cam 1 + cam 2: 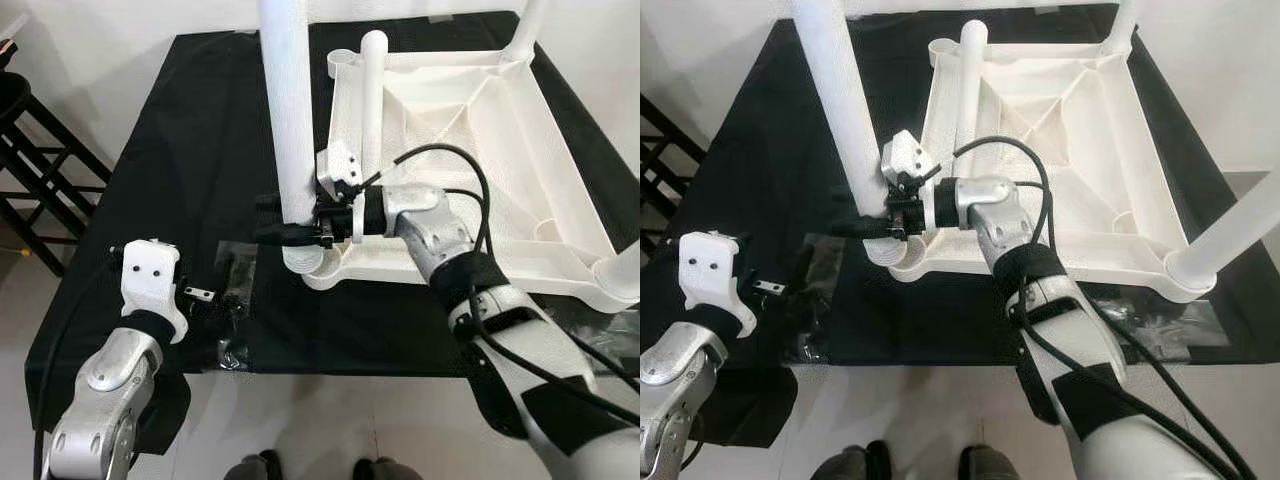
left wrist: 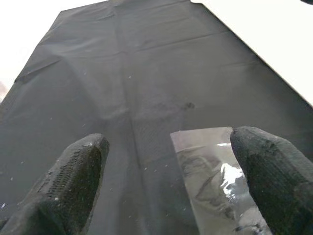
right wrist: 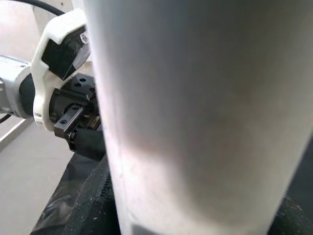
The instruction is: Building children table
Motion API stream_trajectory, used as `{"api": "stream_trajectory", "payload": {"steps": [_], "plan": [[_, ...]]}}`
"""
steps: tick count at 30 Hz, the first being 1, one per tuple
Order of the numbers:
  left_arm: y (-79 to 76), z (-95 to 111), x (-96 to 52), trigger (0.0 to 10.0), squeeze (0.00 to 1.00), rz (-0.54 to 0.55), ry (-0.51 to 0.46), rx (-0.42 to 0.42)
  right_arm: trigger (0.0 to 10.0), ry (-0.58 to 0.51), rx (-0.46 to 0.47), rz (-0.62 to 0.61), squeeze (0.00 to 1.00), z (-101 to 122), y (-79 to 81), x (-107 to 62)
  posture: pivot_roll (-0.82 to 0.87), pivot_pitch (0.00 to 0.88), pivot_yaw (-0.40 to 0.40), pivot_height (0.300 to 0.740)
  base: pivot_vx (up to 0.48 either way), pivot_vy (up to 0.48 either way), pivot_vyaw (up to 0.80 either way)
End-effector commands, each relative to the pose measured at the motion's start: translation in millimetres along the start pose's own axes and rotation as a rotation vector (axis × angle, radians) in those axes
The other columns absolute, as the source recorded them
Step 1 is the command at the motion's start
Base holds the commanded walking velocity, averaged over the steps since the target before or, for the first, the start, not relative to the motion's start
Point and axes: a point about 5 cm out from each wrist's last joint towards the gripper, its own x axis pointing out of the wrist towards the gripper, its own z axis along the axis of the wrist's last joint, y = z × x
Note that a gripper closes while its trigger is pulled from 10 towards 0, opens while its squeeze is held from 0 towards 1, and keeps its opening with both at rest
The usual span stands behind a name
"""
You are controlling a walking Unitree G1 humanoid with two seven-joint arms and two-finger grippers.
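Right hand [image 1: 285, 218] has its black fingers clamped around a white table leg [image 1: 290, 110], which is held just beside and above the corner socket of the upside-down white children's table [image 1: 450, 150] lying on the black-covered tabletop [image 1: 190, 130]. Left hand [image 1: 210, 297] sits off to the side of that leg with its fingers [image 2: 73, 181] spread wide, gripping nothing, right over a clear plastic bag [image 2: 215, 181]; can't tell what's in it.
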Motion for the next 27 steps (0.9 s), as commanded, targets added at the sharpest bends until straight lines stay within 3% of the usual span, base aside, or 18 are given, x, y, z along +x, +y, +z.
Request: {"api": "stream_trajectory", "payload": {"steps": [1,6,13,19,27], "plan": [[1.7,-2,-7.1,10.0,0.00,0.019,0.019,0.016,10.0,0.018,0.016,0.032,0.00,-3,1.3,0.5,0.02,0.272,-0.017,0.740,0.000,0.000,0.00],[0.9,-1,-12.0,10.0,0.00,0.021,0.024,0.007,10.0,-0.004,0.067,0.083,0.00,-2,1.8,-8.7,0.02,0.292,-0.021,0.740,0.000,0.000,0.00],[0.7,-1,-20.2,10.0,0.00,0.024,0.029,-0.010,10.0,-0.134,0.175,0.179,0.00,4,3.2,-26.1,0.03,0.320,-0.025,0.740,0.000,0.000,0.00],[0.6,0,-21.4,10.0,0.00,0.023,0.028,-0.012,10.0,-0.143,0.187,0.184,0.00,3,3.3,-27.7,0.03,0.327,-0.021,0.740,0.000,0.000,0.00],[-1.2,2,-30.8,10.0,0.00,0.011,0.033,-0.019,10.0,-0.115,0.194,0.102,0.00,-3,-2.6,-39.7,0.04,0.339,-0.009,0.740,0.000,0.000,0.00]]}}
